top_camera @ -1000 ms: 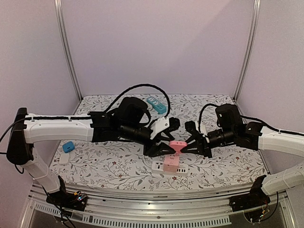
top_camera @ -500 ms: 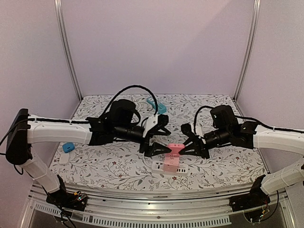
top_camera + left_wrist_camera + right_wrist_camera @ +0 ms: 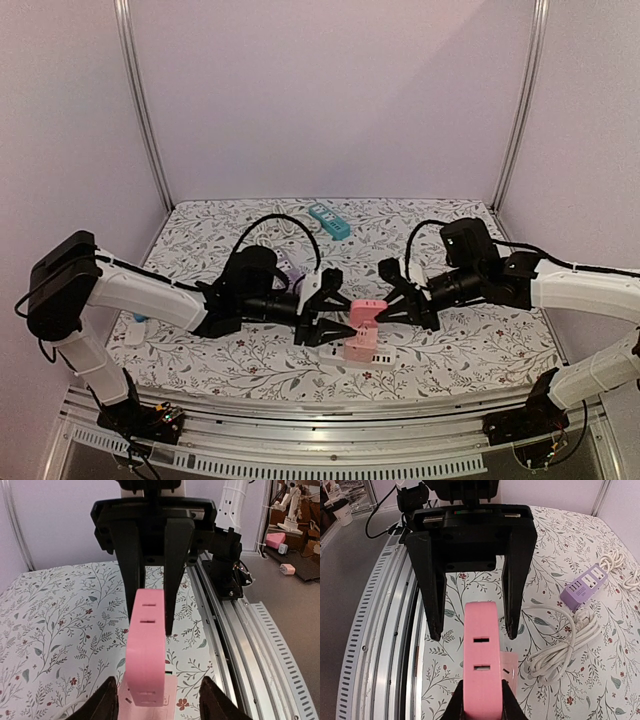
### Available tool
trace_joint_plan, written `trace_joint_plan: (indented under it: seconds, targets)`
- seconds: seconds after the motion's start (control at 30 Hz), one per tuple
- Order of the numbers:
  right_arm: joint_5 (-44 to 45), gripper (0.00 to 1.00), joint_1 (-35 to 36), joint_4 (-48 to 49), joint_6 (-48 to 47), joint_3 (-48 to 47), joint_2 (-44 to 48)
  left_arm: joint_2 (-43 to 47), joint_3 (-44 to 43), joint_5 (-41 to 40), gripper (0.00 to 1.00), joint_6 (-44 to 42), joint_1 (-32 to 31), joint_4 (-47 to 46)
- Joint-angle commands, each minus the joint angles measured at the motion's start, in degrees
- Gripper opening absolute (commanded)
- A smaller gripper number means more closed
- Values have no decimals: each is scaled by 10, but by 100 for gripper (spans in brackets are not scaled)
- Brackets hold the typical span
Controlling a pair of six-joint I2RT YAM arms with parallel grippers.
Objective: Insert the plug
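**Pink plug (image 3: 366, 309): standing upright over the pink socket block (image 3: 360, 347) on the white power strip (image 3: 335, 353), near the table's (image 3: 470, 350) front edge.**
The right gripper (image 3: 481, 696) is pinching the plug. The left gripper (image 3: 160, 701) is hanging spread, fingers (image 3: 431, 595) flanking it without touching. A purple power strip (image 3: 584, 584) is lying beyond.

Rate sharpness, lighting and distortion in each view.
Top external: even, soft light, no glare. Left wrist: pink plug fairly sharp, own fingertips blurred at the bottom edge. Right wrist: plug near and soft, rail bowed by the lens.
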State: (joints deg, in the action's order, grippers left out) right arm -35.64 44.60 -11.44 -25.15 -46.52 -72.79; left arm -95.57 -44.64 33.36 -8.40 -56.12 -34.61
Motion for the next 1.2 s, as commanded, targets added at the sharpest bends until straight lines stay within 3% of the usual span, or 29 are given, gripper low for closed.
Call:
trace_joint_plan:
  seconds: [0.0, 0.2, 0.37, 1.17]
  targets:
    - [3, 0, -3, -1, -9, -10, -10, -12, -20, -2, 52, 7, -9, -28]
    - [-4, 0, -3, 2, -11, -9, -21, -39, -29, -1, 32, 25, -10, -50]
    - [-1, 0, -3, 9, -9, -7, -26, -47, -27, -4, 0, 28, -9, -57]
    - [5, 0, -11, 8, 12, -21, -75, -98, -17, -15, 0, 0, 11, -72]
